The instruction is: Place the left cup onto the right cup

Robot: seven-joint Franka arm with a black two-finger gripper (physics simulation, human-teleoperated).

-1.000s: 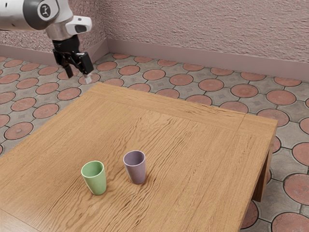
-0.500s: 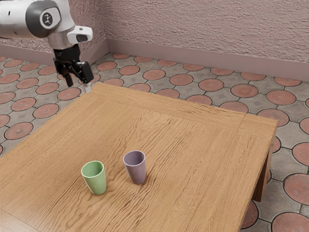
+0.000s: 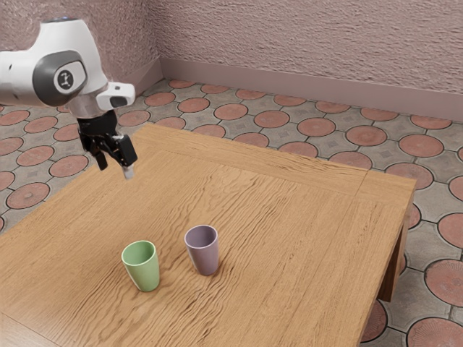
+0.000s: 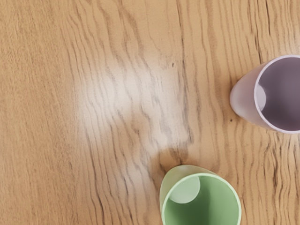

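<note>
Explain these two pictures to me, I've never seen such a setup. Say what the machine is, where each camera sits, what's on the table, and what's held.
This is a simulated robot arm ending in a black two-finger gripper. The wide picture comes from a camera standing apart from the arm. The close one looks down from a camera on its hand. On the wooden table two cups stand upright and apart: a green cup and a purple cup. The gripper hangs open above the table, away from both cups, holding nothing.
</note>
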